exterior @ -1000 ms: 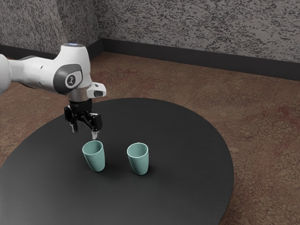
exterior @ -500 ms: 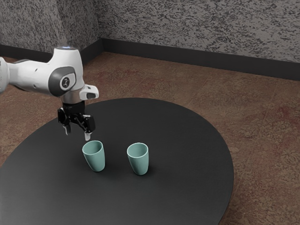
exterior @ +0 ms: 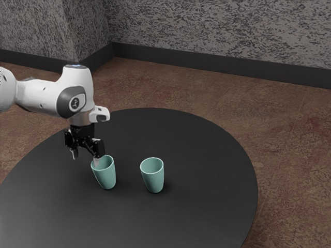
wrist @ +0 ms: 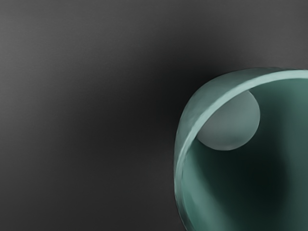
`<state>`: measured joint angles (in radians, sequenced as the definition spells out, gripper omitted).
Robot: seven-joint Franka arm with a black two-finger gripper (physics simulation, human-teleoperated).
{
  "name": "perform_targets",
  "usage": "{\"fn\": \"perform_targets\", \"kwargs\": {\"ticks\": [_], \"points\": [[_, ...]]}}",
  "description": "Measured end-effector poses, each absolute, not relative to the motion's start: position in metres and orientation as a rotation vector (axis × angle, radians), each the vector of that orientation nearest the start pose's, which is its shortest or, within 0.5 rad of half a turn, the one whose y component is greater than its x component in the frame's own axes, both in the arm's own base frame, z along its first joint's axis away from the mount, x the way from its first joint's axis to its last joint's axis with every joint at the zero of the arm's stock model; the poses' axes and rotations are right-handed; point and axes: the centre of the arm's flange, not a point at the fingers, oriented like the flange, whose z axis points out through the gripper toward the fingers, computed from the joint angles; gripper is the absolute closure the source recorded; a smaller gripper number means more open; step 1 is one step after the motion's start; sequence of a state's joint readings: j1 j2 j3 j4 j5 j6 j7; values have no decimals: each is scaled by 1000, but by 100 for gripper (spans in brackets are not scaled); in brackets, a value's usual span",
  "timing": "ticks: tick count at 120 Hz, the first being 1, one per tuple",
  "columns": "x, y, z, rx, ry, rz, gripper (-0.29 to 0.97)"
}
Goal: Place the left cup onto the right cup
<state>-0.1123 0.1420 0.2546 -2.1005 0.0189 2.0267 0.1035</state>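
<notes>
Two teal cups stand upright on the round black table (exterior: 207,155). The left cup (exterior: 104,172) is at the exterior view's left and the right cup (exterior: 152,174) stands a short gap away from it. My gripper (exterior: 85,155) hangs open at the left cup's rim, on the side away from the right cup. One finger (exterior: 96,160) is at the rim's edge; the other is outside the cup above the table. Close under my hand in the wrist view are the left cup's rim (wrist: 192,125) and its pale inner bottom (wrist: 231,125).
The table's edge curves round at the exterior view's right, with brown floor (exterior: 289,129) beyond it. A dark baseboard and a rough grey wall (exterior: 217,26) stand far behind.
My gripper has moved toward the exterior view's left and come down, from above the left cup to the level of its rim. Both cups have stayed in place.
</notes>
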Motion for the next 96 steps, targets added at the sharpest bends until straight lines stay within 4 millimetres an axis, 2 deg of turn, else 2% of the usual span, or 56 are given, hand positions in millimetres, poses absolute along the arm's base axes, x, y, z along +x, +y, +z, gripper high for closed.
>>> {"fn": "perform_targets", "kwargs": {"ticks": [60, 84, 96], "points": [[540, 73, 316, -3101, -44, 346, 0], [532, 72, 300, -3106, -53, 372, 0], [533, 72, 300, -3109, -54, 357, 8]]}}
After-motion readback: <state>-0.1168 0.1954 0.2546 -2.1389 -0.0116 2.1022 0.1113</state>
